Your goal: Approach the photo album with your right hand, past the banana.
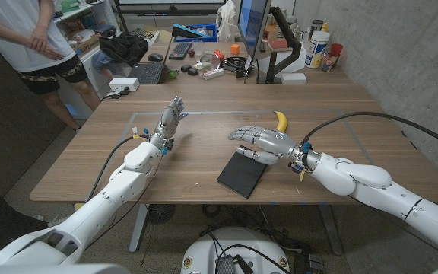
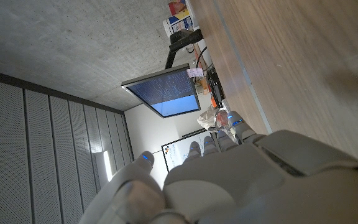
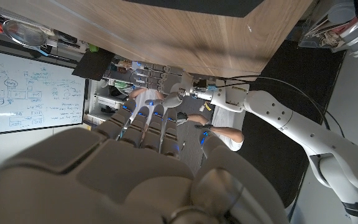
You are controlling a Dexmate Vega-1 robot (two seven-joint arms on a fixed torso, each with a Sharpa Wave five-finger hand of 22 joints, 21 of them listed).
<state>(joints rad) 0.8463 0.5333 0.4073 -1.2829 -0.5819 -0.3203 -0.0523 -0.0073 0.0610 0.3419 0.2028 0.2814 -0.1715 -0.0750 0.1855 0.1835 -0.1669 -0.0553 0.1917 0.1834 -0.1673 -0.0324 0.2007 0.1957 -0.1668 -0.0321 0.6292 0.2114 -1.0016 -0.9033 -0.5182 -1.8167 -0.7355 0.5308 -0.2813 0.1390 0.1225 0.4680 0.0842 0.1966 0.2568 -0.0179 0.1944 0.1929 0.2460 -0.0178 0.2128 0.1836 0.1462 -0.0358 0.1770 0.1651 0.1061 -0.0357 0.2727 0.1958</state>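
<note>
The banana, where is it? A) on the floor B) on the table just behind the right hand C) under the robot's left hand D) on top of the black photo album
B: in the head view the banana lies on the table just beyond the right hand, apart from the photo album.

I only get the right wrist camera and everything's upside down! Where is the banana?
Observer: The banana lies on the table just beyond the right hand, on its far side from the robot.
Operator: And where's the photo album?
Observer: The photo album, dark and flat, lies on the hand's near side. The fingers reach over its far corner; I cannot tell if they touch.
Operator: Is the other arm holding anything?
Observer: No. The left hand is raised with its fingers apart, holding nothing.
</note>
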